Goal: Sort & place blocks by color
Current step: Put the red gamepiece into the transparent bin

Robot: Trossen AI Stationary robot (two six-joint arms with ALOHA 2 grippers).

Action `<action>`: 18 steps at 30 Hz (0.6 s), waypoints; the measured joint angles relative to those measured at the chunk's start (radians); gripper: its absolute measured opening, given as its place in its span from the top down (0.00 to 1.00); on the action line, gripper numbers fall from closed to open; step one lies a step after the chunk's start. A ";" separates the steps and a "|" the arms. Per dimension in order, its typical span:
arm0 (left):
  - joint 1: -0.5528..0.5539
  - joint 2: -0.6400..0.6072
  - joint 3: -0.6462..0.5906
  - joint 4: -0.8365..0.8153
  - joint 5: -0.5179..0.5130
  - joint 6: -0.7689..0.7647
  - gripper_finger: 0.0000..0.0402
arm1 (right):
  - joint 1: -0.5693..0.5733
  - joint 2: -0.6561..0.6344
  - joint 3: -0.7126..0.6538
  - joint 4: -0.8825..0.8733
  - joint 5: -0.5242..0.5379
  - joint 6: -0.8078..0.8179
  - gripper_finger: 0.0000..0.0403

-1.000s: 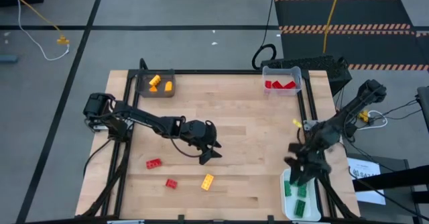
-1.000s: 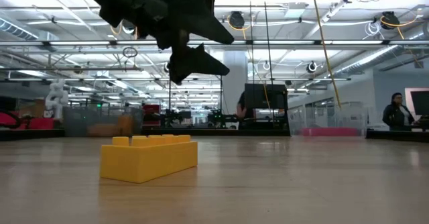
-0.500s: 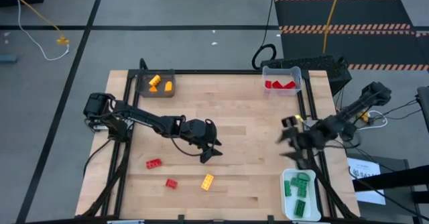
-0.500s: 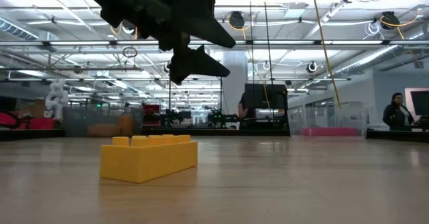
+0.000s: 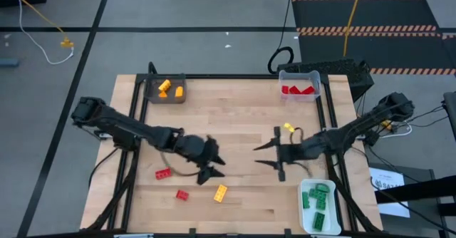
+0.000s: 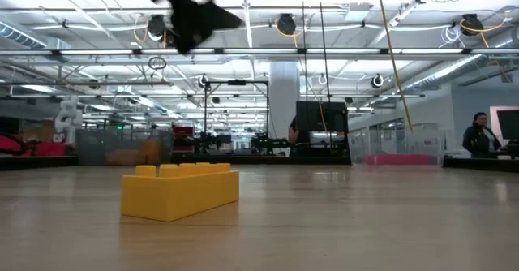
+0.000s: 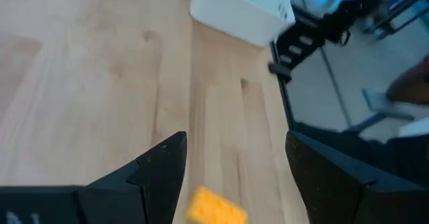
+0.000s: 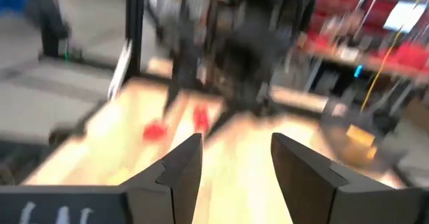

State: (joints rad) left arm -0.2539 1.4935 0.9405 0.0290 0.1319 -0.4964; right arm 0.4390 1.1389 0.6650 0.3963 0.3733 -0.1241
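Yellow brick (image 5: 221, 192) lies near the wooden table's (image 5: 242, 117) front edge, just beside the left gripper (image 5: 211, 165), whose jaws stand apart and empty above it. Two red bricks (image 5: 164, 173) lie close by on the bare wood. The right gripper (image 5: 268, 154) reaches toward the table's middle, jaws also spread and holding nothing. Around the edges: a dark grey tray (image 5: 165, 89) with orange bricks, a clear tray (image 5: 299, 84) with red ones, and a white tray (image 5: 318, 207) with green ones. Nothing stands between the left gripper and the yellow brick.
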 joint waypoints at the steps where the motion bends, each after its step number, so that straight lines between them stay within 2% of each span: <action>1: -0.024 -0.027 0.000 -0.030 -0.029 0.000 0.36 | -0.002 0.030 0.036 -0.067 -0.002 0.012 0.57; 5: -0.107 -0.140 0.001 -0.214 -0.178 -0.047 0.36 | 0.000 0.143 0.121 -0.180 -0.023 0.016 0.57; 10: -0.181 -0.220 0.001 -0.487 -0.313 -0.274 0.36 | -0.015 0.238 0.182 -0.146 -0.089 0.007 0.57; 14: -0.213 -0.217 0.000 -0.737 -0.300 -0.433 0.36 | -0.015 0.333 0.251 -0.176 -0.117 -0.046 0.58; 18: -0.218 -0.201 0.000 -0.979 -0.237 -0.531 0.36 | -0.007 0.448 0.360 -0.325 -0.116 -0.067 0.58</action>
State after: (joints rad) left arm -0.4717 1.2928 0.9403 -0.9499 -0.1048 -1.0277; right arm 0.4315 1.5867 1.0254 0.0714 0.2574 -0.1909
